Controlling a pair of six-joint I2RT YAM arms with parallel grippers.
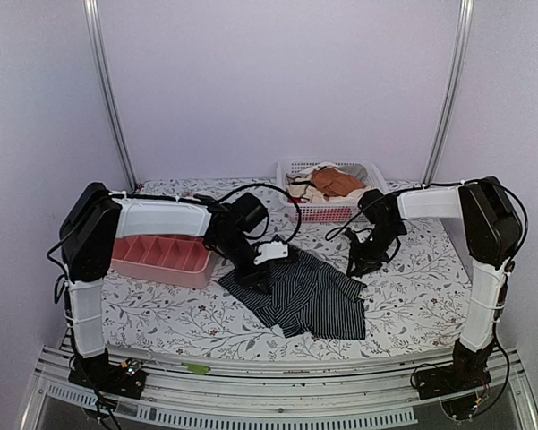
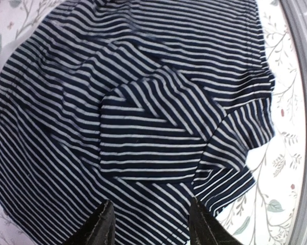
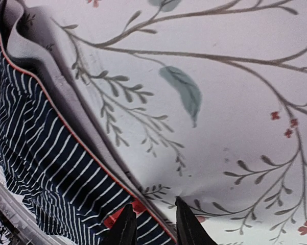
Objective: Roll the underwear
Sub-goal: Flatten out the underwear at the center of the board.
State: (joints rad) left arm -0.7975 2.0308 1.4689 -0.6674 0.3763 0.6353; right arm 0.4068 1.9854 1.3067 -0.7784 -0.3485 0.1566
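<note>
The underwear (image 1: 313,300), dark navy with thin white stripes, lies spread and creased on the floral cloth in the middle of the table. My left gripper (image 1: 255,273) is at its left edge. In the left wrist view that gripper (image 2: 150,222) is open just above the striped fabric (image 2: 143,102), holding nothing. My right gripper (image 1: 356,266) is at the garment's right edge. In the right wrist view its jaws (image 3: 154,224) stand narrowly apart, one on each side of the grey, orange-piped waistband beside the red tag (image 3: 123,212). A gap still shows between them.
A pink divided tray (image 1: 161,255) sits left of the underwear, under the left arm. A white basket (image 1: 291,170) with orange-brown and cream garments stands at the back. A floral cloth (image 1: 412,287) covers the table. A grey rail (image 2: 302,102) runs along the table's front edge.
</note>
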